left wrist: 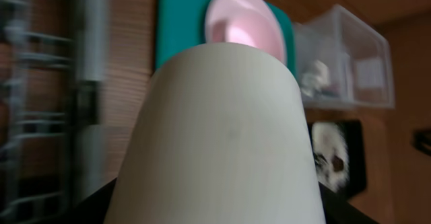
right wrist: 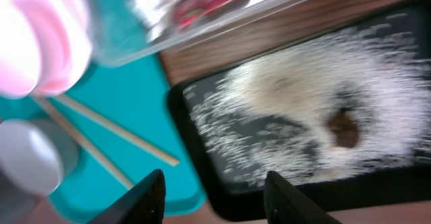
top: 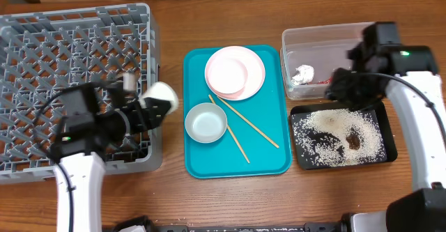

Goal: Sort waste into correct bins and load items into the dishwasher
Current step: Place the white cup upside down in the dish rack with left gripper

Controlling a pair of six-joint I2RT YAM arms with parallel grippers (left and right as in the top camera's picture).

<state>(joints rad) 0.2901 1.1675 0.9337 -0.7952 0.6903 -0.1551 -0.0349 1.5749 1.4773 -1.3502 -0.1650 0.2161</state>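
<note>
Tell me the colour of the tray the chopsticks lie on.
Teal. The serving tray under the chopsticks shows best in the overhead view.

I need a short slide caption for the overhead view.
Left end effector holds the white cup beside the grey dish rack.

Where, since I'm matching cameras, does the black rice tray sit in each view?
Overhead: black tray lower right, below the clear tub.
Left wrist: black tray right side, past the white cup.
Right wrist: black tray centre-right, large.
Shared landmark: teal serving tray beside it.
</note>
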